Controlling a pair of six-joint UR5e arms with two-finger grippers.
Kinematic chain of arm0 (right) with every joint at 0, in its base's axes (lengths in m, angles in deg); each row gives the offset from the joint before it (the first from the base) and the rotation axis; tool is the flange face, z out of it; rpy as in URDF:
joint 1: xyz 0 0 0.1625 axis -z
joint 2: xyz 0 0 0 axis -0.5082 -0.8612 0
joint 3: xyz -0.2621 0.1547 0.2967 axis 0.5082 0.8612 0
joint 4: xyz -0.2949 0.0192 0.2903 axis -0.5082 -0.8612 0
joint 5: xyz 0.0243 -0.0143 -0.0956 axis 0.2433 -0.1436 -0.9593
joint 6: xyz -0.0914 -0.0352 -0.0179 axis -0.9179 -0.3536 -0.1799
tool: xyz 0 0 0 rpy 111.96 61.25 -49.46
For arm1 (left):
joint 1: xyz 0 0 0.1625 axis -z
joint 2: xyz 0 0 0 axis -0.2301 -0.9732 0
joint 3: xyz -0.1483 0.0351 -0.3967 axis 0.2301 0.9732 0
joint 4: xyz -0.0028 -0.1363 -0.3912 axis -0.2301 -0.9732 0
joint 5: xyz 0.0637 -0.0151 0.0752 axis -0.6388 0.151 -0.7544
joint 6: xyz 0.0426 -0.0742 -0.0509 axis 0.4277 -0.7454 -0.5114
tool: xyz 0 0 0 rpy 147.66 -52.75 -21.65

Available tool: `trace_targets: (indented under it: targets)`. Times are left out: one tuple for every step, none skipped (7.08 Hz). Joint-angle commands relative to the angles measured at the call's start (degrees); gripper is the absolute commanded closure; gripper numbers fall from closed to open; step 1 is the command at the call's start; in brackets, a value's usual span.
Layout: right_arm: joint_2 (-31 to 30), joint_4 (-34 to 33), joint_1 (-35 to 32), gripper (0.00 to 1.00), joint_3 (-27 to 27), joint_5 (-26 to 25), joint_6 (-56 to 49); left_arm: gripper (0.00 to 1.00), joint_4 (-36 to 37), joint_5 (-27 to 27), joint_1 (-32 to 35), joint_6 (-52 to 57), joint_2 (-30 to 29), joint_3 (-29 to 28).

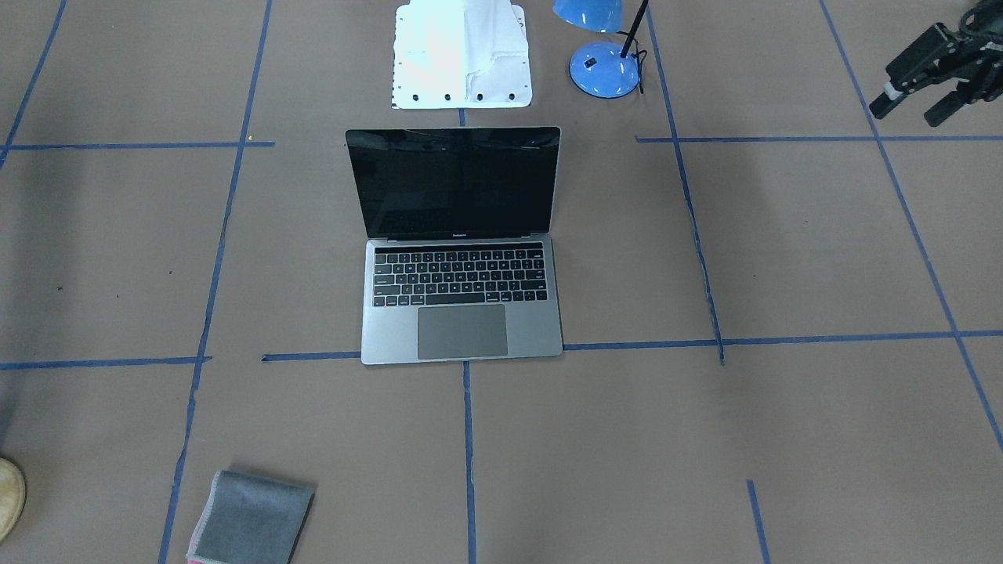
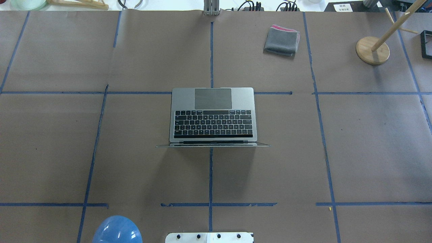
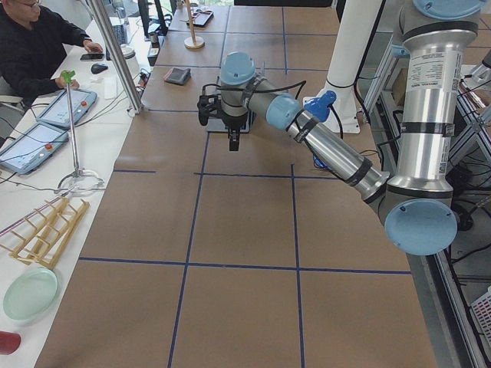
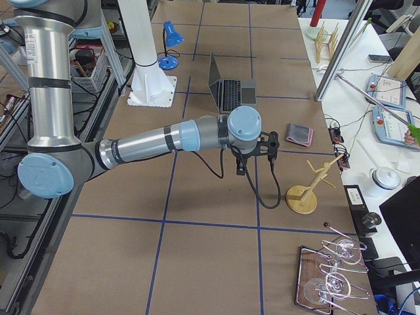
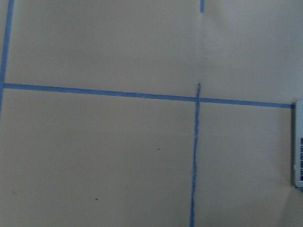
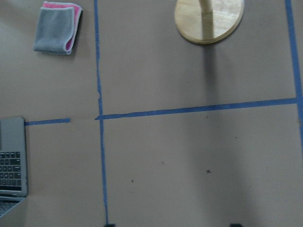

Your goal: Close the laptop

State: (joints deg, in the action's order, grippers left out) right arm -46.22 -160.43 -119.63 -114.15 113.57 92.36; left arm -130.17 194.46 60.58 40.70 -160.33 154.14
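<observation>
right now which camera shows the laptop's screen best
Exterior front-facing: it faces the laptop, showing the whole black screen and keyboard. Overhead sees the lid edge-on, keyboard only. Exterior right shows it small, from the side. The wrist views catch only its edge. Exterior left shows it mostly hidden behind the left gripper.

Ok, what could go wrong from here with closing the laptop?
The laptop lies on smooth paper; a push on its upright lid may slide it instead of folding it. The blue lamp stands roughly between the left gripper and the lid, so that arm might knock it. A lid let go early could slam on the keys.
</observation>
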Motion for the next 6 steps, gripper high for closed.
trace_targets:
  targets:
    - [-1.61, -0.14, 4.51, 0.78, -10.05, 0.77, 9.96, 0.56, -0.04, 0.15, -8.79, -20.34, -8.87, 4.91]
    - [-1.53, 0.04, 10.45, 0.84, -13.66, 0.68, 13.23, 0.76, 0.05, -0.55, -14.24, -31.16, -15.47, 4.66]
    - [-1.36, 0.21, 13.21, 0.97, -15.52, 0.51, 14.22, 0.9, 0.05, -0.73, -18.64, -35.62, -18.4, 4.57]
    - [-1.1, 0.21, 16.54, 0.99, -17.63, 0.59, 17.44, 0.93, 0.05, -3.08, -21.82, -38.27, -20.87, 4.3]
    - [0.12, 0.73, 21.45, 0.99, -20.17, 0.07, 24.87, 0.97, -0.04, -7.28, -26.98, -39.34, -22.55, 4.04]
    - [1.88, 6.57, 26.54, 1.0, -20.2, -2.2, 33.04, 0.98, 0.05, -11.06, -31.65, -39.88, -23.78, 3.78]
